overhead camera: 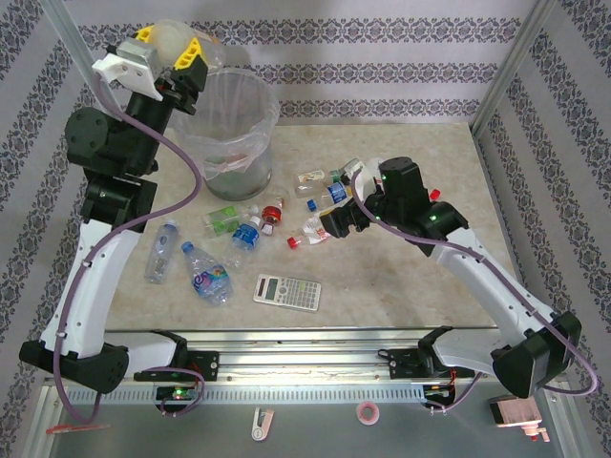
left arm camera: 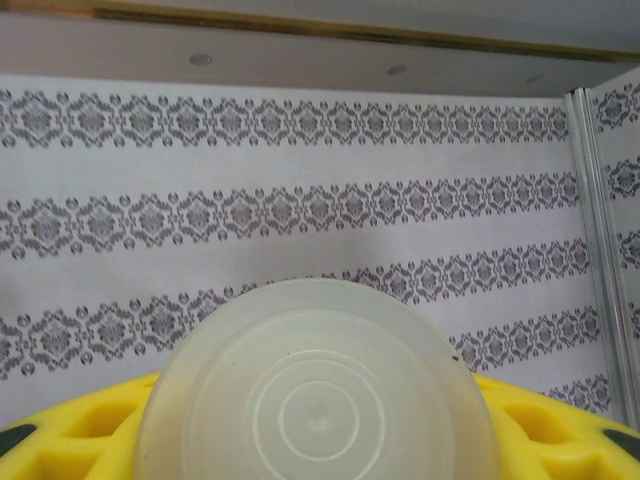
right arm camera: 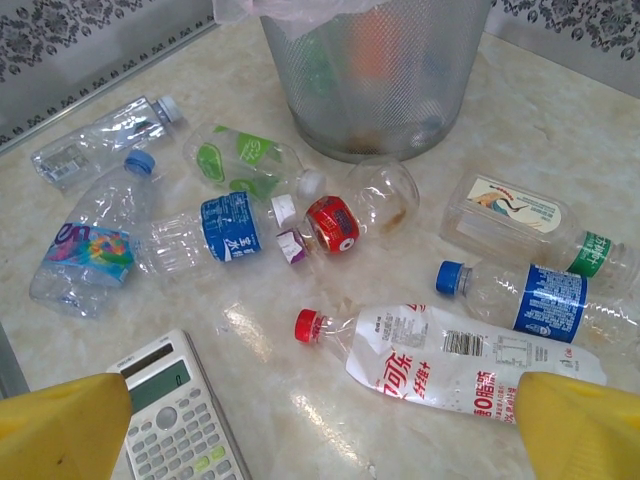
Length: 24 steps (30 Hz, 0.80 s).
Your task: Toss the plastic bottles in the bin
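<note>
Left gripper (overhead camera: pixel 170 44) clamps a clear bottle (left arm camera: pixel 315 400) up by the bin (overhead camera: pixel 250 143) — probably light and squashy. Right gripper (right arm camera: pixel 320 425) gapes above the crumpled red-capped bottle (right arm camera: pixel 440 365) — likely slippery, best grabbed mid-body.

1. Grey and see-through on the bin (overhead camera: pixel 239 157), fine mesh pattern across its wall.
2. Bright yellow on the fingers (overhead camera: pixel 196 50) of the left gripper (overhead camera: pixel 172 43); cloudy white on the milky bottle (left arm camera: pixel 315 390).
3. Same yellow on the right gripper (right arm camera: pixel 320 440).
4. Over to the wallpaper (left arm camera: pixel 300 210): white, banded with grey damask motifs.
5. Beige marbling on the table (overhead camera: pixel 382 286).
6. Red cap, white label, red lettering on the crushed bottle (right arm camera: pixel 440 365).
7. Blue cap and blue label on the blue-capped bottle (right arm camera: pixel 540 300).
8. Green leaf print on the leaf-print bottle (right arm camera: pixel 240 160); vivid red wrap on the red-label bottle (right arm camera: pixel 335 222).
9. Grey for the calculator (right arm camera: pixel 180 420), pale green display.
</note>
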{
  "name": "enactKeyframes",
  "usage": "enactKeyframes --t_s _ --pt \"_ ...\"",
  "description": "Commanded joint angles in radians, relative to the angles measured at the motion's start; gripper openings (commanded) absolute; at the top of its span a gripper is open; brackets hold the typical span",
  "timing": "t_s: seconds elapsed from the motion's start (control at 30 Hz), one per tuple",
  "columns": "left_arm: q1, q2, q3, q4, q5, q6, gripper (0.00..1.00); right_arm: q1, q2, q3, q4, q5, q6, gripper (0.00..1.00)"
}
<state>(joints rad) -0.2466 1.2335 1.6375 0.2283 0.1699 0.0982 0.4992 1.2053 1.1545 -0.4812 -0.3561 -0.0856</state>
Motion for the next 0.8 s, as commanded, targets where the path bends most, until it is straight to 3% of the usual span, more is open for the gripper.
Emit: enactKeyframes --t_s 0.0,0.23,0.43,0.53,0.67,0.77 --pt "0.006 -0.021 -0.002 0.104 -0.016 0.037 0.05 -0.01 0.021 0.029 0.008 0.005 -0.022 0.98" --pt "0.005 0.015 -0.015 0.099 -0.044 0.057 0.05 -0.01 0.067 0.058 0.016 -0.019 -0.023 0.98" --pt "0.01 0.099 0.014 -0.012 -0.084 0.036 0.03 -0.015 0.092 0.068 0.013 -0.029 -0.026 0.98" --pt "0.053 0.168 0.012 -0.064 -0.086 -0.059 0.04 -0.023 0.096 0.06 0.018 -0.058 -0.01 0.98" --pt "0.147 0.286 0.015 -0.125 0.011 -0.268 0.24 -0.028 0.087 0.044 0.01 -0.066 -0.005 0.98" --pt "0.181 0.398 0.171 -0.343 0.093 -0.369 0.82 -0.027 0.078 0.045 -0.022 -0.069 -0.017 0.98"
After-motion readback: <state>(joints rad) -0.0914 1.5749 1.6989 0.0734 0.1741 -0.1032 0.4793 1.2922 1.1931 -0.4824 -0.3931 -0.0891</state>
